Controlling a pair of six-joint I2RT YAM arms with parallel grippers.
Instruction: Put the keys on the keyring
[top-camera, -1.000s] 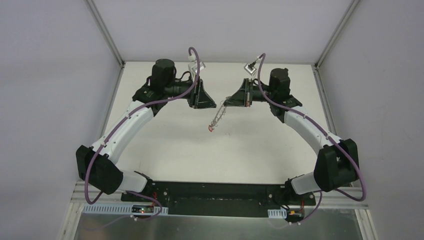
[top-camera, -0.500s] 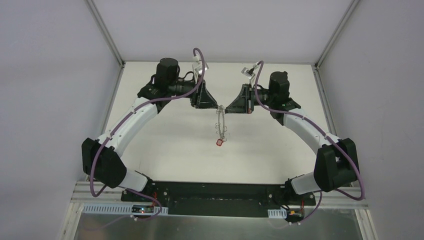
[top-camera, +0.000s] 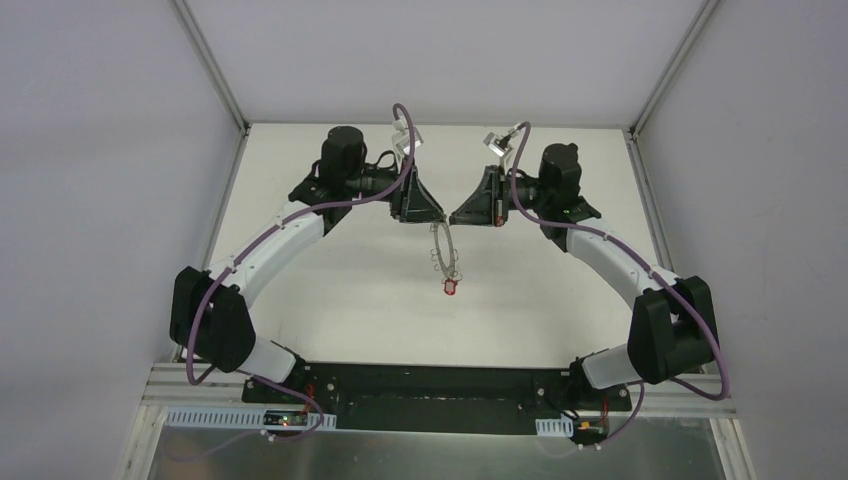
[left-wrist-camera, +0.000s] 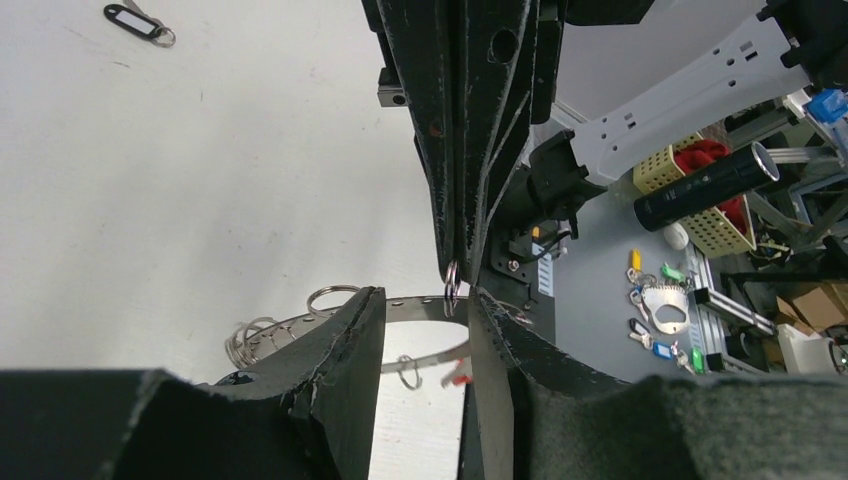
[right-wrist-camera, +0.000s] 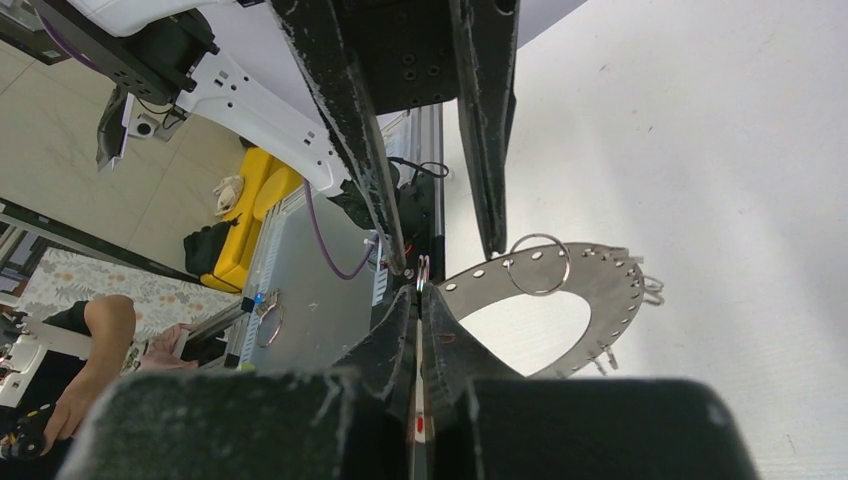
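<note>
The right gripper (right-wrist-camera: 418, 312) is pressed together on the rim of the keyring (right-wrist-camera: 592, 288) — the ring hangs over the table (top-camera: 330, 300), midway between its side edges and nearer the far edge. A red-headed key (top-camera: 451, 288) dangles at its low end. The left gripper (left-wrist-camera: 425, 325) is spread — its fingers straddle the ring's flat band.

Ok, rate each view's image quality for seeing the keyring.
Right wrist: keyring crisp, right fingers blurred in the foreground, table bright. Left wrist: left fingers a dark blur, keyring fairly sharp. Top external: even light, no glare, but the keyring is thin and nearly edge-on.
</note>
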